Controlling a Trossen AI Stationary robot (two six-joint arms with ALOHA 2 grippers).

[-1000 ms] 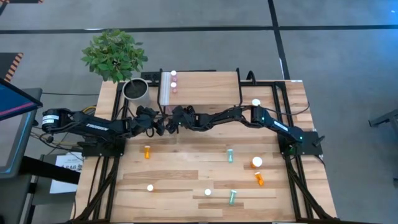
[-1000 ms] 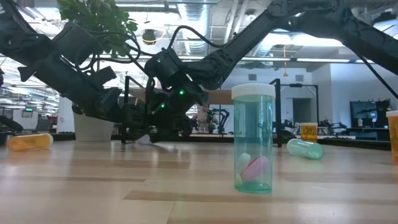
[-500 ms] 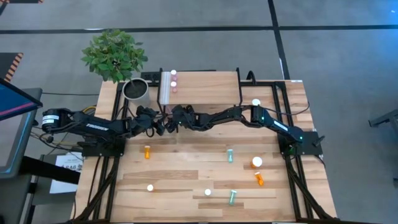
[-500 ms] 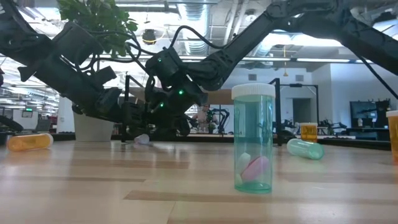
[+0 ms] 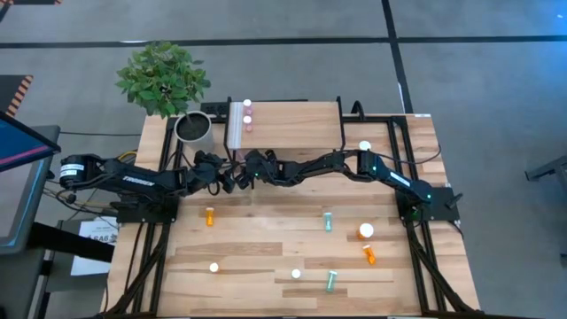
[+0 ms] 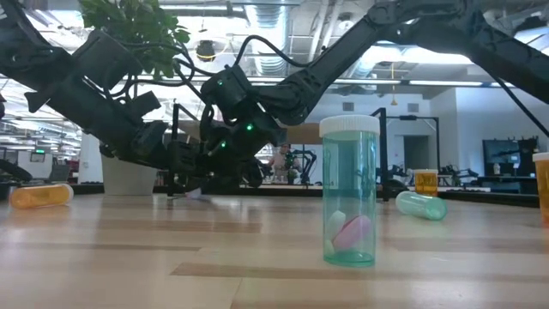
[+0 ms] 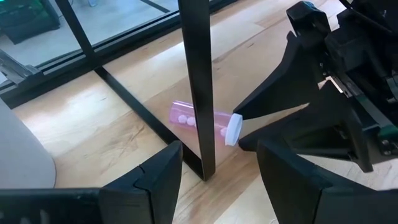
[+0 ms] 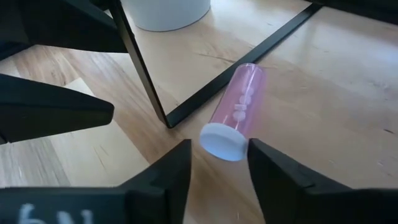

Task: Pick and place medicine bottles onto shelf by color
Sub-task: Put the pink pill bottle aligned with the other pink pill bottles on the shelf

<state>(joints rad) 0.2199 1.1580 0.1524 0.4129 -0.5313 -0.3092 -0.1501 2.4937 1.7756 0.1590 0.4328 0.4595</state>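
Both dark arms reach low toward the middle of the table's far half, the left gripper (image 5: pixel 232 180) with fingers parted and the right gripper (image 5: pixel 251 175) facing it closely, its fingers (image 8: pixel 158 180) spread either side of a cap without clearly clamping it.

A black shelf leg (image 7: pixel 198 87) crosses the lying pink bottle (image 7: pixel 186 116), hiding its middle. From above, this bottle is partly hidden beneath the two arms. In the low view, an orange bottle (image 6: pixel 541 196) is cut off by the edge.
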